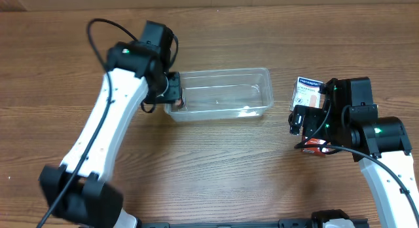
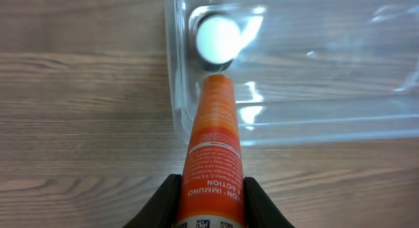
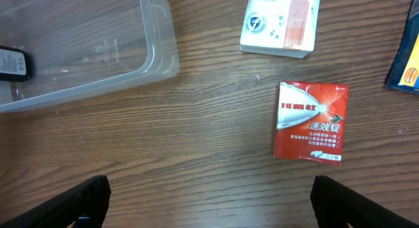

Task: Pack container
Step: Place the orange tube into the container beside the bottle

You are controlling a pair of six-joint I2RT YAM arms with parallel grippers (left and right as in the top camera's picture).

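While left claw (image 2: pixel 211 189) grips an orange tube (image 2: pixel 213 133) and right claw (image 3: pixel 211 203) gapes, the container (image 1: pixel 226 97) lies lengthwise left-right.

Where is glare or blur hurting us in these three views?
Left wrist: the white disc is blown out and soft, glare streaks run along the container wall, and the orange tube label blurs at its far end. Overhead: sharp, with only small highlights on the container floor. Right wrist: even light, red packet print legible, no real glare.

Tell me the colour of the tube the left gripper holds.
The plastic tube is orange with white lettering; clearest in left wrist view.
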